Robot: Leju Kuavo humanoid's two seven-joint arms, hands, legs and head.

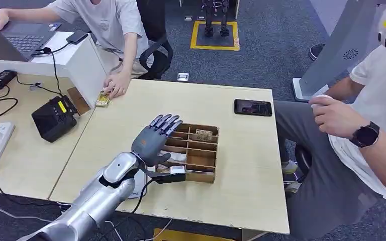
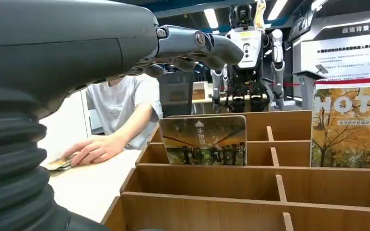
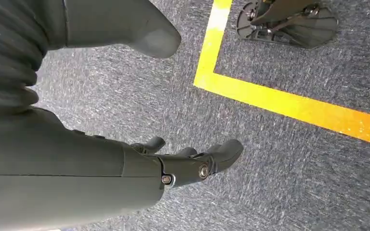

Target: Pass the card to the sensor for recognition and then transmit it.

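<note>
A wooden divider box sits in the middle of the light table. A card stands in its far row. In the left wrist view two picture cards stand upright in the box's compartments, one with an arrow mark and one autumn-coloured. My left hand hovers over the box's left side, fingers stretched out and apart, holding nothing. The black sensor unit stands on the neighbouring table to the left. My right hand hangs over the carpet, fingers loosely apart and holding nothing.
A seated person's hand rests on a small stack of cards at the table's far left corner. A black phone lies far right. Another person sits close at the right edge. Cables and a laptop lie at the left.
</note>
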